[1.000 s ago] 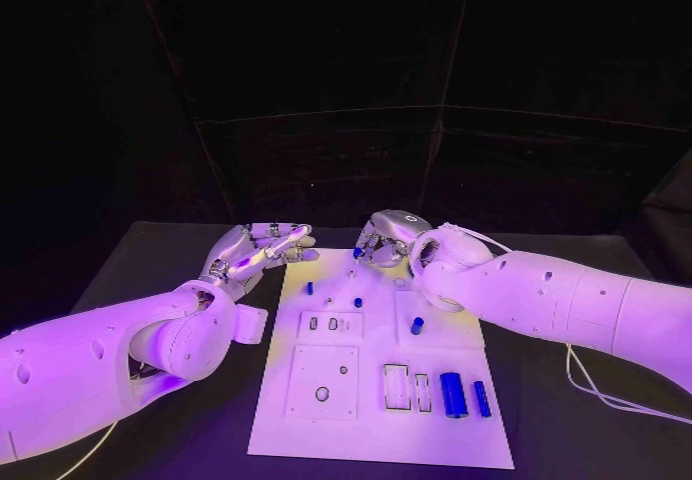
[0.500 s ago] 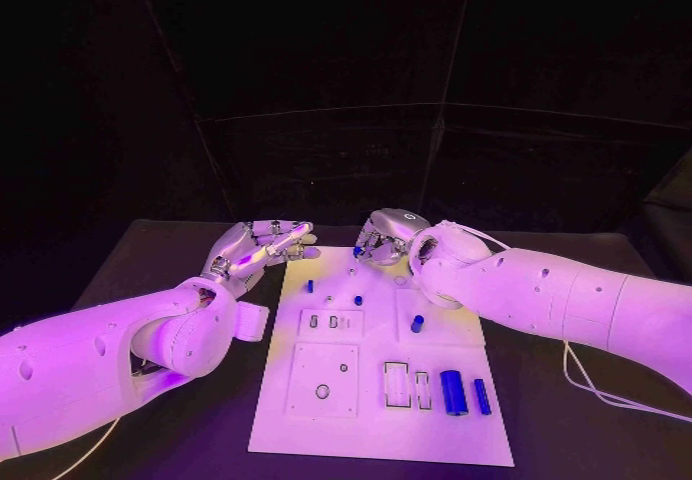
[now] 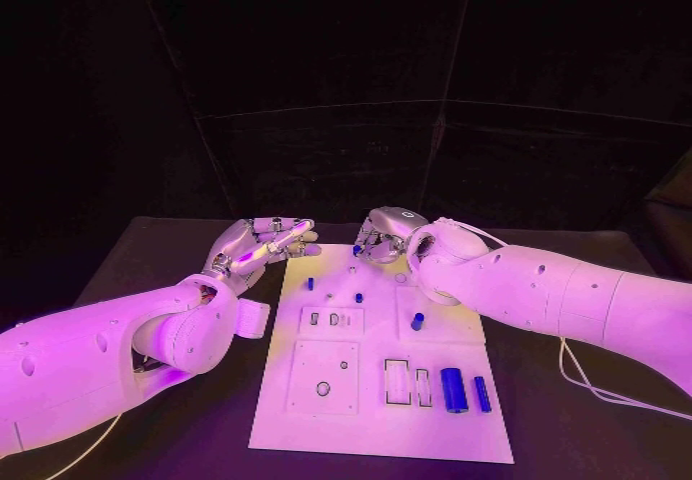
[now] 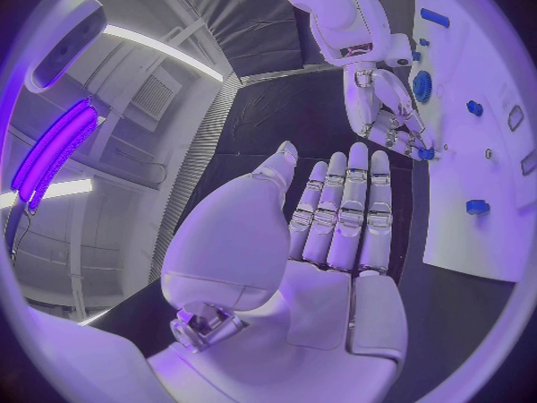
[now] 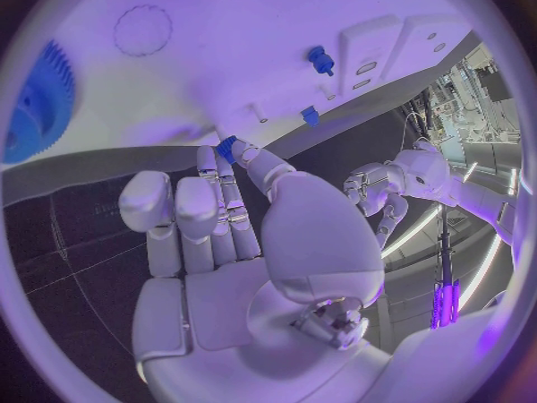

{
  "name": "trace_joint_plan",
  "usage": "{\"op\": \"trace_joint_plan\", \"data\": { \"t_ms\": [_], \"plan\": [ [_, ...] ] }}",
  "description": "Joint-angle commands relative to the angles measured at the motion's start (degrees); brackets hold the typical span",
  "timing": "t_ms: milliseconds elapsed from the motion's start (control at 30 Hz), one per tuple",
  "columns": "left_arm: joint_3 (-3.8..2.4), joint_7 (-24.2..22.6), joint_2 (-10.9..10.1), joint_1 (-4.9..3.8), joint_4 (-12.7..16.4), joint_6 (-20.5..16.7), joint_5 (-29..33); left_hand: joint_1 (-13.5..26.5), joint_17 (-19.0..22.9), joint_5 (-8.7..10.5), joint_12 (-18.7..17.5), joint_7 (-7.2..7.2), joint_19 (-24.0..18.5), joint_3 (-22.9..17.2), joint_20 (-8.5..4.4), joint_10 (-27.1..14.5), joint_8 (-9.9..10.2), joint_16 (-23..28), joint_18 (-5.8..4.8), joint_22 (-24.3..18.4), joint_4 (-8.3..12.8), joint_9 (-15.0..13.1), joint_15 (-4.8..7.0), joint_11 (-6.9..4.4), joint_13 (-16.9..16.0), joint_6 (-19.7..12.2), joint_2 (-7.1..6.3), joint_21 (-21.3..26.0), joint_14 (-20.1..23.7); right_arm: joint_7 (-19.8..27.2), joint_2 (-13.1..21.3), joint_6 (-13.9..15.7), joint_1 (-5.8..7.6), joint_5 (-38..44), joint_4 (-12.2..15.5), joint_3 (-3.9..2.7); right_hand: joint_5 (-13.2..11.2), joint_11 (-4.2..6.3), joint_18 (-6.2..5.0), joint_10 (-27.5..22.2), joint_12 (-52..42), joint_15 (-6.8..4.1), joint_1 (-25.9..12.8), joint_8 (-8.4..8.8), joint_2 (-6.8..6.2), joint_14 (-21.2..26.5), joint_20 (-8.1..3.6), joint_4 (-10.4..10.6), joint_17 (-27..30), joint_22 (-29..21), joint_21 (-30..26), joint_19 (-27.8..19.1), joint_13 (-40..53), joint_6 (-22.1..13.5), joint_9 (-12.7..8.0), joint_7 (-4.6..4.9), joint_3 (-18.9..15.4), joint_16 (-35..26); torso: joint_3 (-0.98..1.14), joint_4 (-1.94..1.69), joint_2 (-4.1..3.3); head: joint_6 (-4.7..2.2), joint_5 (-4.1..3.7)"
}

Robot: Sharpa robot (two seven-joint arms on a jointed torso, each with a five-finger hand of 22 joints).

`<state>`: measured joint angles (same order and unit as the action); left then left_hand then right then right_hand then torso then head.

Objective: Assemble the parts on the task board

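Evidently, assembly was incomplete: my right hand (image 3: pixel 384 240) pinched one small blue part (image 5: pixel 227 147) above the task board (image 3: pixel 368 430); my left hand (image 3: pixel 260 250) stayed-free, fingers straight, empty; several parts (image 3: pixel 453 391) lay loose.

In the head view, upper middle of the frame, the right hand (image 3: pixel 384 238) covers the task board's (image 3: pixel 378 420) far edge, hiding most of the small blue part (image 5: pixel 227 148) at its fingertips. In the right wrist view, the blue gear (image 5: pixel 39 103) is cut off at the left edge of the circle.
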<state>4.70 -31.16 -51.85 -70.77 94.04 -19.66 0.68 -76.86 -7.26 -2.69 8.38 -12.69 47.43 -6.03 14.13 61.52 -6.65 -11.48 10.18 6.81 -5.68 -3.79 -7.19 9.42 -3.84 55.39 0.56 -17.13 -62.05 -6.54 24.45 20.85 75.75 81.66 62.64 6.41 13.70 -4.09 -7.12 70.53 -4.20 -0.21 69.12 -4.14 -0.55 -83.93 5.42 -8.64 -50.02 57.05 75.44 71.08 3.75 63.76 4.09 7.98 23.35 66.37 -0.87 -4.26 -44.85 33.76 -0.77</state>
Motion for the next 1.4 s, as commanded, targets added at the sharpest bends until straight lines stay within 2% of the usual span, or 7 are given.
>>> {"op": "trace_joint_plan", "data": {
  "t_ms": [33, 767, 1000, 1133, 1200, 1400],
  "plan": [
    [-0.05, -0.3, 0.0, -0.11, 0.1, 0.7, -0.3, -0.1, -0.1, -0.31, -0.3, -0.37, 0.4, 0.1, -0.03, -0.1, 0.4, 0.5, 0.37, -0.1, 0.5, 0.1, -0.24, 0.26, 0.1, -0.1, -0.17, 0.3, 0.1, -0.8, -0.1, -0.8, 0.11, 0.0, -0.1, -0.02, 0.4, -0.21, 0.65, 0.0, 0.4, -0.31, 0.0, -0.08, -0.26, -0.6, 0.22, 0.4, 0.2, -0.1, 0.2, 0.3, 0.0, 0.0, 0.0, 0.36, 0.2, -0.1, -0.03, 0.0, -0.05, -0.01, -0.05],
    [-0.05, -0.2, 0.0, -0.13, 0.0, 0.8, -0.3, -0.1, -0.1, -0.31, -0.3, -0.37, 0.4, 0.1, -0.03, -0.1, 0.4, 0.5, 0.37, -0.1, 0.5, 0.1, -0.24, 0.26, 0.1, -0.1, -0.17, 0.3, 0.1, -2.7, -0.5, -0.8, 0.11, 0.5, -0.6, -0.01, 0.8, -0.48, 0.6, -0.6, 0.5, -0.11, -0.1, 0.19, -0.84, -0.4, 0.38, 1.0, 1.0, -0.4, 0.1, 0.0, 0.0, -0.5, 0.0, 0.64, 0.6, -0.4, -0.05, 0.04, -0.03, 0.25, -0.07],
    [-0.05, -0.2, 0.0, -0.13, 0.0, 0.8, -0.3, 0.0, -0.1, -0.31, -0.4, -0.39, 0.4, 0.1, -0.02, -0.1, 0.4, 0.5, 0.38, -0.1, 0.5, 0.1, -0.25, 0.28, 0.1, -0.1, -0.18, 0.3, 0.1, -2.8, -0.5, -0.8, 0.11, 0.5, -0.6, -0.01, 0.8, -0.92, 0.52, -1.7, 0.6, 0.24, -0.4, 0.56, -1.95, -0.1, 0.66, 1.8, 1.8, -0.9, -0.1, -0.5, -0.1, -1.7, -0.2, 1.15, 0.7, -0.8, -0.07, 0.02, 0.0, 0.24, -0.15],
    [-0.05, -0.2, -0.1, -0.13, 0.0, 0.8, -0.3, 0.0, -0.1, -0.31, -0.4, -0.39, 0.4, 0.1, -0.02, -0.1, 0.4, 0.5, 0.38, -0.1, 0.5, 0.1, -0.25, 0.28, 0.1, -0.1, -0.18, 0.3, 0.1, -2.8, -0.5, -0.7, 0.11, 0.4, -0.6, -0.01, 0.8, -1.86, 0.51, -3.6, 0.6, 1.03, -1.0, 0.75, -3.71, 0.1, 1.28, 2.8, 2.4, -1.0, -0.1, -0.7, -0.1, -5.8, -0.5, 2.44, 0.2, -0.8, -0.08, 0.04, -0.01, 0.25, -0.16],
    [-0.05, -0.2, -0.1, -0.13, 0.0, 0.8, -0.3, 0.0, -0.1, -0.31, -0.4, -0.39, 0.4, 0.1, -0.02, -0.1, 0.4, 0.5, 0.38, -0.1, 0.5, 0.1, -0.25, 0.28, 0.1, -0.1, -0.18, 0.3, 0.1, -2.8, -0.5, -0.7, 0.11, 0.3, -0.7, -0.01, 0.7, -2.19, 0.5, -4.3, 0.5, 1.27, -0.9, 0.71, -4.23, 0.1, 1.58, 3.1, 2.5, -1.0, -0.1, -0.7, 0.0, -7.5, -0.5, 2.72, 0.0, -0.7, -0.1, 0.04, -0.01, 0.25, -0.18],
    [-0.05, -0.2, -0.1, -0.13, 0.0, 0.8, -0.3, 0.0, -0.1, -0.31, -0.4, -0.39, 0.4, 0.1, -0.02, -0.1, 0.4, 0.5, 0.38, -0.1, 0.5, 0.1, -0.25, 0.28, 0.1, -0.1, -0.18, 0.3, 0.1, -2.7, -0.2, -0.6, 0.11, 0.0, -0.6, -0.01, 0.7, -2.41, 0.46, -4.9, 0.4, 1.46, -0.5, 0.68, -4.69, 0.2, 1.83, 3.4, 2.7, -1.1, -0.1, -0.8, 0.0, -8.9, -0.4, 2.88, -0.3, -0.6, -0.09, 0.05, -0.02, 0.32, -0.25]
  ]
}}
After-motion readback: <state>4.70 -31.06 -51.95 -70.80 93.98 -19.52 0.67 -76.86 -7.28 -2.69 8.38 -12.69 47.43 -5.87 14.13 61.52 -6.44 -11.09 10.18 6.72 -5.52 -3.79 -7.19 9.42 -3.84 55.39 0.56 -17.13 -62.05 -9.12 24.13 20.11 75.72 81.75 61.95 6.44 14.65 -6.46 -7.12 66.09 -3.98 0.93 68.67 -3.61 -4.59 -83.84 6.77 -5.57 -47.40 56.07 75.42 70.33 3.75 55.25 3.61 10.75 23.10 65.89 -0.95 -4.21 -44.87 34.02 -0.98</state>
